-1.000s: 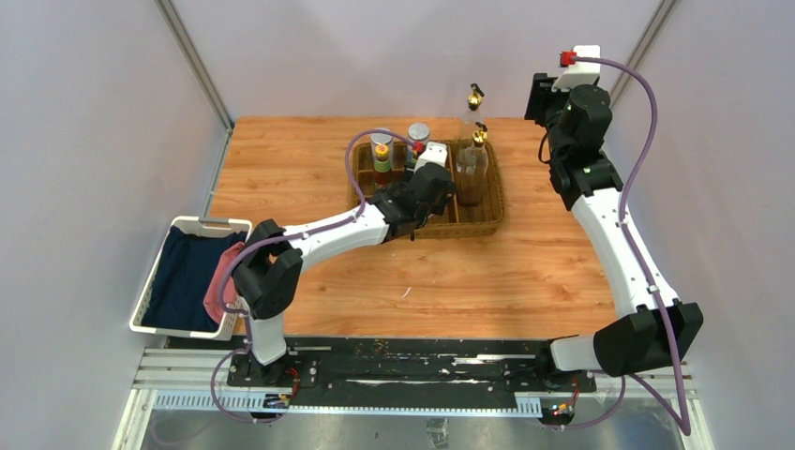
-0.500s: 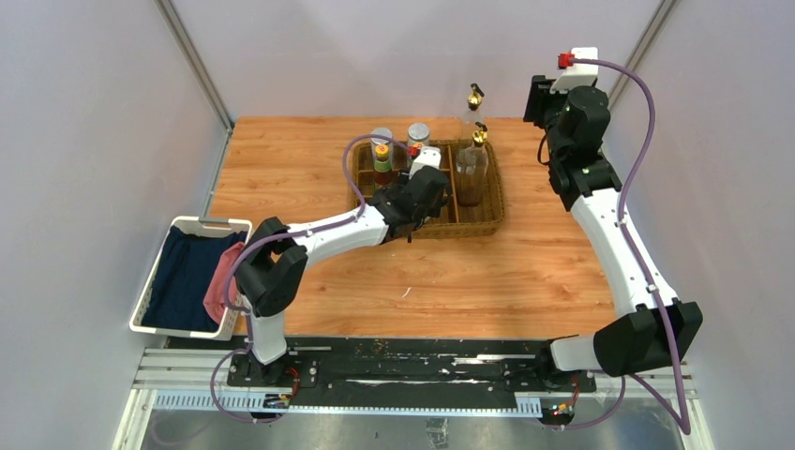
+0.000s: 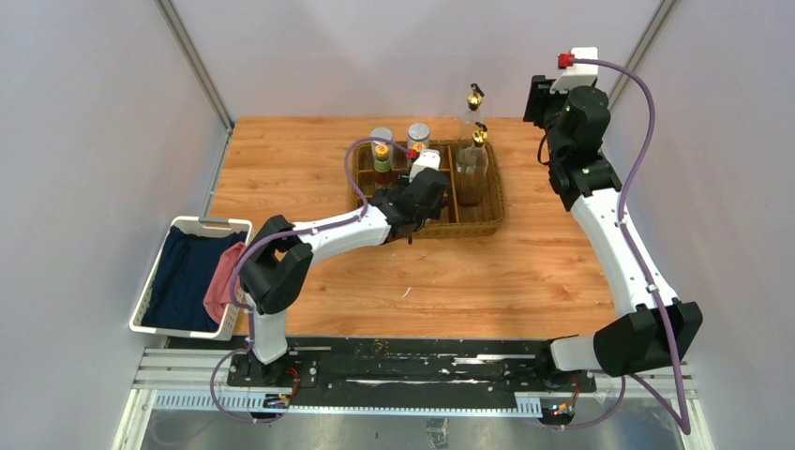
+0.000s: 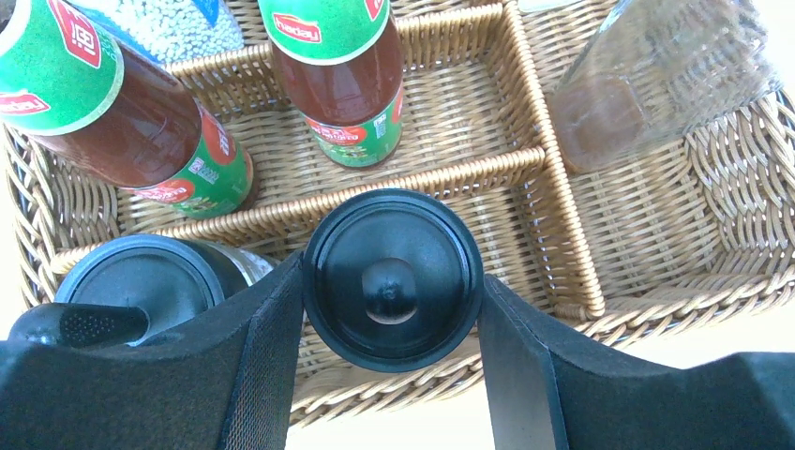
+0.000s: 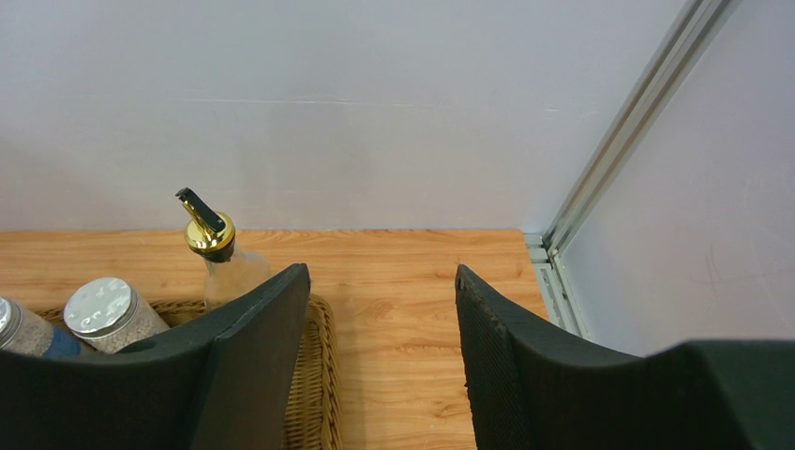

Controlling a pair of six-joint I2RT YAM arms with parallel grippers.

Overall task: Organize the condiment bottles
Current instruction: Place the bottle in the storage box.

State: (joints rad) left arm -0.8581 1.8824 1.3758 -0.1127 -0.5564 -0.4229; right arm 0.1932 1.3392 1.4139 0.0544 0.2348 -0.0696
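1. Wicker tray [image 3: 483, 223] sits toward the back middle of the wooden table [image 3: 309, 159]; every position below is given from this tray.
2. Your left gripper [image 4: 387, 286] is over the tray's front-left compartment. Its fingers [image 4: 267, 366] press on both sides of a black-lidded jar [image 4: 392, 253], so it is clamped on that jar. The jar's base is hidden; you cannot tell whether it rests on the tray floor.
3. A second black-lidded jar [image 4: 141, 281] stands in the same front-left compartment, just left of the held one and close against the left finger.
4. Two sauce bottles [image 4: 342, 80] with red and green labels stand upright in the middle-left compartment, just behind the divider.
5. One cruet [image 4: 647, 84], brown liquid at its bottom, stands in the tray's right compartment.
6. The other cruet [image 5: 214, 239], gold spout up, stands at the back of the tray's right compartment.
7. Two silver-lidded shakers [image 3: 419, 133] stand at the tray's back-left edge; inside or outside the rim, you cannot tell.
8. Your right gripper [image 5: 382, 281] hangs raised, well to the tray's right and beyond its back edge. Its fingers are spread with nothing between them.
9. A white basket [image 3: 150, 291] holding dark and pink cloth lies well to the tray's left and nearer the arm bases.
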